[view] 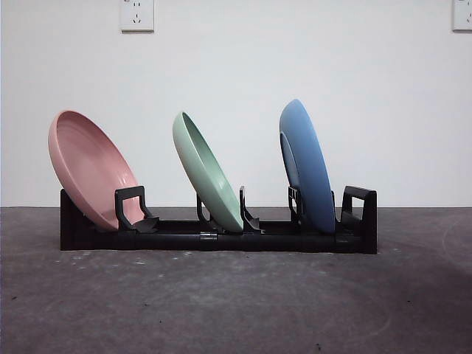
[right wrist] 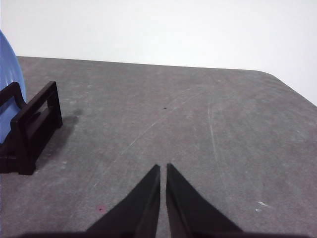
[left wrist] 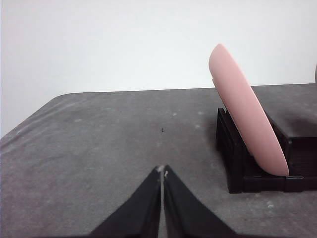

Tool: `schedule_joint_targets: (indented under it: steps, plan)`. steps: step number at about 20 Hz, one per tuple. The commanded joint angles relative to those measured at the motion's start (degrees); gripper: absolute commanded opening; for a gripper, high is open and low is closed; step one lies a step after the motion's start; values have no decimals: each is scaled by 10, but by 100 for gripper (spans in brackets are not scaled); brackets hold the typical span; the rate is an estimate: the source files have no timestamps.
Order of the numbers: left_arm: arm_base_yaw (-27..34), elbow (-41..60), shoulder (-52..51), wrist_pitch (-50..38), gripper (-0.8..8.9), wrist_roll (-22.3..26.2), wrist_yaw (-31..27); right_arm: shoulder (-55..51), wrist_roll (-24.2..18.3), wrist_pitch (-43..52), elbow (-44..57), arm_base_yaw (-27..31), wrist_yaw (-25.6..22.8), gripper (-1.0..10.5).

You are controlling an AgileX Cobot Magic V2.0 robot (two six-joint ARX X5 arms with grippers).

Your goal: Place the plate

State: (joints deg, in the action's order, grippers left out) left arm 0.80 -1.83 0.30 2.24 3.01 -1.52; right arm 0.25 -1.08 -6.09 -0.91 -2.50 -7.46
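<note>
A black dish rack (view: 221, 240) stands on the grey table and holds three tilted plates. A pink plate (view: 88, 166) is in the left slot, a green plate (view: 206, 173) in the middle, a blue plate (view: 310, 166) on the right. The left wrist view shows the pink plate (left wrist: 247, 114) leaning on the rack's end (left wrist: 247, 168); my left gripper (left wrist: 162, 171) is shut and empty, low over the table, well apart from it. The right wrist view shows the blue plate's edge (right wrist: 7, 94) and the rack's end (right wrist: 32, 126); my right gripper (right wrist: 162, 167) is shut and empty.
Two wall sockets (view: 137, 15) sit high on the white wall behind. Bare grey table (view: 236, 302) lies in front of the rack and to both sides. The table's far corners show in the wrist views.
</note>
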Motion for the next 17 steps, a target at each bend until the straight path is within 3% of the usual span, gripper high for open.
schedule_joint_targets:
  steps: [1, 5, 10, 12, 17]
  plan:
    - [1, 11, -1, -10, 7, 1, 0, 0, 7, 14, 2, 0, 1, 19]
    - [1, 11, -1, -10, 7, -41, 0, 0, 12, 15, 2, 0, 1, 19]
    - [1, 10, -1, -18, 7, -125, 0, 0, 72, 16, 2, 0, 0, 19]
    - [1, 10, -1, -24, 7, -139, 0, 0, 99, 29, 2, 0, 0, 19]
    - [1, 10, -1, -105, 7, -157, 0, -1, 114, 107, 2, 0, 0, 19]
